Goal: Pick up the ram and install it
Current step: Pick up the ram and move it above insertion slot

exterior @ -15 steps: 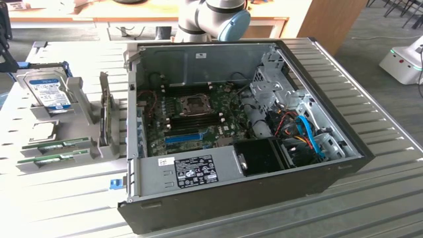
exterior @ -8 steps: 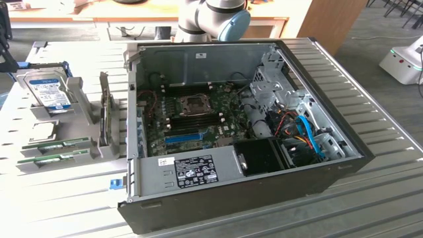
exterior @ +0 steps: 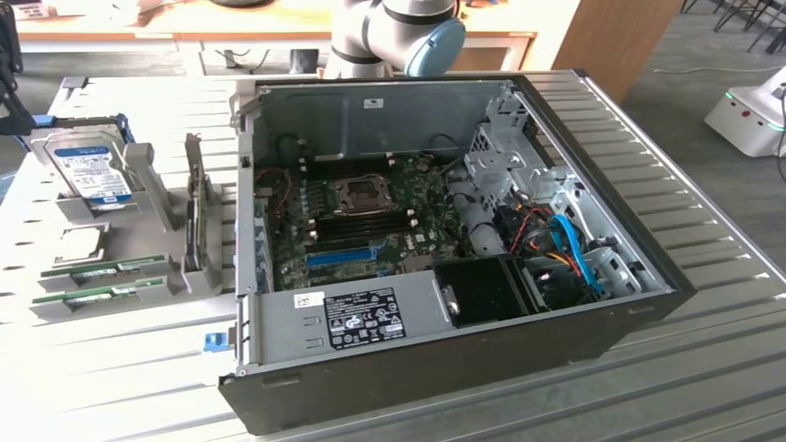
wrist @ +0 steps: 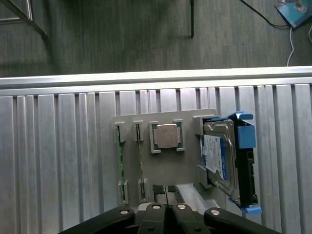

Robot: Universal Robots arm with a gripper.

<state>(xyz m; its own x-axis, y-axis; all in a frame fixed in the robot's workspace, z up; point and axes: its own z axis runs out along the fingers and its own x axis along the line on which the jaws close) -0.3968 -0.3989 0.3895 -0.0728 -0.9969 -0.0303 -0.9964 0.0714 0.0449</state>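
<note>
On the exterior view's left, 1 grey holder [exterior: 74, 311] sits on the ribbed table [exterior: 123, 387]. It carries 1 HDD [exterior: 84, 166] at the far end, 1 CPU [exterior: 76, 241] mid, then the ram: 2 green sticks, inner stick [exterior: 105, 269] next to the CPU and outer stick [exterior: 98, 295] at the holder's edge. Both stand on edge in slots, side by side and parallel. On the holder's right side is 1 grey upright card [exterior: 194, 212]. Further right is 1 open PC case [exterior: 614, 322] w/ mobo [exterior: 368, 221] exposed and 1 blue slot [exterior: 338, 256] on it. The arm [exterior: 393, 37] rises behind the case.

Wrist view: gripper [wrist: 166, 217] has its fingers pinched together, tips meeting, nothing between them. It hangs above the holder's edge, approx in line w/ the CPU. Both sticks lie ahead of the tips and off to the side away from the HDD, inner stick the nearer. Their long axes run straight away from the fingers, parallel to the HDD's long side. By my read, the closing line is square to the sticks' flat faces. Neither stick is picked yet.
</note>
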